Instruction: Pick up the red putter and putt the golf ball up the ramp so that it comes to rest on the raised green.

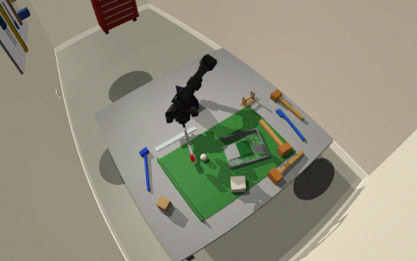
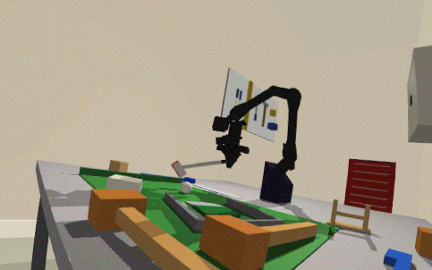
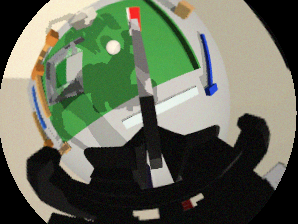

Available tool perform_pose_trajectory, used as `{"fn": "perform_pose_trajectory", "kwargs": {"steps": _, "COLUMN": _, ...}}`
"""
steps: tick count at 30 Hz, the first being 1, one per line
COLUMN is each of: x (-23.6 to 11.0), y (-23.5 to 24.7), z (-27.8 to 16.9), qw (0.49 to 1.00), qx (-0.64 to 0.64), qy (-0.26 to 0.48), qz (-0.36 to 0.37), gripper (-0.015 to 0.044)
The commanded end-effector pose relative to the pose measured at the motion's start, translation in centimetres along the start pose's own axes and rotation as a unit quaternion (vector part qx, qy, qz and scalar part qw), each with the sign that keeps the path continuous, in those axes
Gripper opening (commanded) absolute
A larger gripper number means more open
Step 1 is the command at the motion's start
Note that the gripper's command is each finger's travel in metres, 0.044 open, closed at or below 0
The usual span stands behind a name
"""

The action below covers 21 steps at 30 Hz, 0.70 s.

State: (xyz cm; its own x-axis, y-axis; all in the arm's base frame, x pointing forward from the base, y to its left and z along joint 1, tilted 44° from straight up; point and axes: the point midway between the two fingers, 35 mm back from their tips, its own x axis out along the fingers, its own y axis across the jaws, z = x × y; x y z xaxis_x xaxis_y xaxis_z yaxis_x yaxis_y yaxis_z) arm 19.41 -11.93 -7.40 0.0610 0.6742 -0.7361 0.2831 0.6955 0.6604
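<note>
My gripper (image 1: 184, 123) (image 2: 229, 164) (image 3: 149, 128) is shut on the black grip of the red putter. The putter's head (image 1: 192, 158) (image 2: 178, 169) (image 3: 134, 16) is held out from the gripper on its grey shaft, raised above the green mat (image 1: 184, 186) (image 3: 167, 60). The white golf ball (image 1: 204, 157) (image 2: 186, 187) (image 3: 113, 47) rests on the mat, beside the head in the top view, on the side toward the ramp. The grey-walled ramp (image 1: 267, 149) (image 2: 182, 210) with the raised green (image 1: 245, 148) (image 3: 61, 73) stands farther along the mat.
A white block (image 1: 237, 183) (image 2: 124, 183) sits on the mat's edge. Orange mallets (image 1: 284, 149) (image 2: 235, 241) lie by the ramp. Blue putters (image 1: 147, 170) (image 1: 292, 125) lie either side. A white strip (image 1: 175, 139), a wooden rack (image 1: 248, 100) and a wooden cube (image 1: 164, 203) are on the table.
</note>
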Motion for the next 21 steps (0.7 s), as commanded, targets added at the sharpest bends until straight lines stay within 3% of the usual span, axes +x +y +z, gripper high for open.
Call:
{"fn": "perform_pose_trajectory", "kwargs": {"steps": 1, "x": 1.5, "y": 0.2, "z": -0.3, "qw": 1.0, "qx": 0.007, "qy": 0.002, "qz": 0.007, "gripper": 0.0}}
{"fn": "perform_pose_trajectory", "kwargs": {"steps": 21, "x": 4.2, "y": 0.2, "z": -0.3, "qw": 1.0, "qx": 0.006, "qy": 0.002, "qz": 0.007, "gripper": 0.0}}
